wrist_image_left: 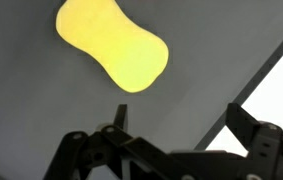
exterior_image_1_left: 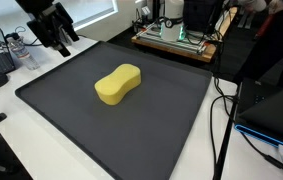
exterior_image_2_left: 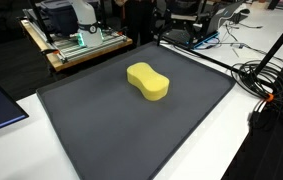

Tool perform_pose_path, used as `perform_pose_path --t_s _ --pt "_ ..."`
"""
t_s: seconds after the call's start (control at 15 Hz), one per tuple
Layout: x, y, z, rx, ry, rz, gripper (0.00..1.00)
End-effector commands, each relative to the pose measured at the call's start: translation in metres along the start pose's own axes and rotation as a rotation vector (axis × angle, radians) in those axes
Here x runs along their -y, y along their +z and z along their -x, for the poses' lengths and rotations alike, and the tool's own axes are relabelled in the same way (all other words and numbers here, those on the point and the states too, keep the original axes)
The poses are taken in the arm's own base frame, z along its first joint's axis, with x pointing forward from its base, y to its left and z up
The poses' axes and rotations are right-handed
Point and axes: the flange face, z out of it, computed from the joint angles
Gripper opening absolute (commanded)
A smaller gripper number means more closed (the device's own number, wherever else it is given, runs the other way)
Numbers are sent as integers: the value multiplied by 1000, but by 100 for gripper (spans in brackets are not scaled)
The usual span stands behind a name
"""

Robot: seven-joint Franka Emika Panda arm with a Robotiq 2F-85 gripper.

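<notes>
A yellow peanut-shaped sponge lies flat near the middle of a dark grey mat; it also shows in an exterior view as the sponge on the mat. In the wrist view the sponge fills the upper part of the picture. My gripper hangs high above the mat, well apart from the sponge. In the wrist view the gripper stands open, its fingers spread wide with only mat between them. It holds nothing.
The mat rests on a white table. A wooden rack with electronics stands behind the mat, seen also as the rack. Black cables and boxes crowd one side of the table.
</notes>
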Motion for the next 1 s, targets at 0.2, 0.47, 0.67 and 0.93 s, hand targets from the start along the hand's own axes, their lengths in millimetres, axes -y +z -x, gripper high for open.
perform_pose_path --t_s 0.2,0.47,0.67,0.93 --pt "-54 -12 -24 -78 -325 -132 100" --pt "-88 -3 -19 -30 -511 -179 100" --pt "-112 9 -12 44 -601 -200 100" --pt "-137 26 -9 56 -652 -191 100"
